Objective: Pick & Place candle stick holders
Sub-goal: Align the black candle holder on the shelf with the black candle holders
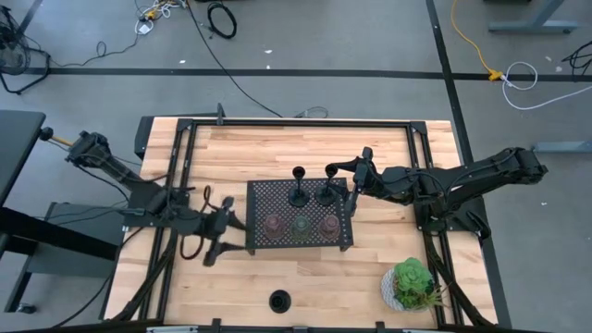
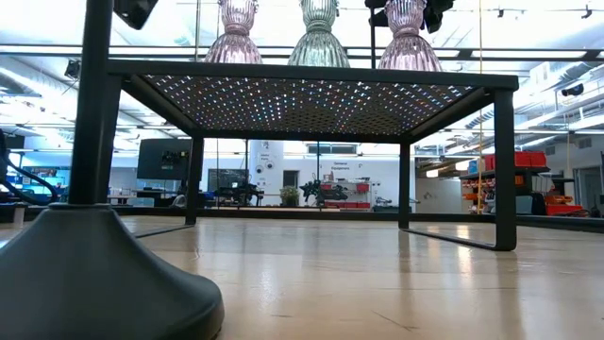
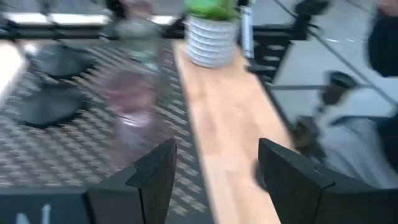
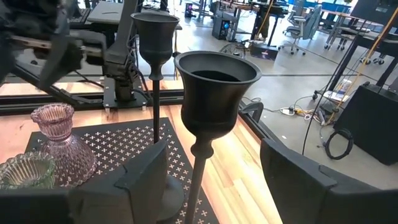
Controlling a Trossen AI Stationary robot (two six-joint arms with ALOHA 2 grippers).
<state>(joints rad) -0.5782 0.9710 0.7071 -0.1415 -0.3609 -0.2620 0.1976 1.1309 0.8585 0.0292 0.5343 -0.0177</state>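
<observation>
A black perforated tray point(image 1: 301, 215) stands mid-table. Two black candle stick holders point(image 1: 299, 190) point(image 1: 327, 192) stand on its far half. Three glass holders, pinkish point(image 1: 275, 225), green point(image 1: 301, 225) and brownish-pink point(image 1: 327, 226), stand on its near half. A third black holder point(image 1: 279, 301) stands on the table near the front edge; its base fills the low view's left point(image 2: 94, 264). My right gripper point(image 1: 356, 182) is open at the tray's far right corner. In its wrist view the fingers point(image 4: 214, 186) flank the nearer black holder point(image 4: 214, 93) without touching it. My left gripper point(image 1: 225, 227) is open and empty beside the tray's left side.
A leafy green plant in a white pot point(image 1: 412, 285) stands at the table's near right corner. A black frame point(image 1: 185, 125) runs around the tabletop. Bare wood lies between the tray and the far edge.
</observation>
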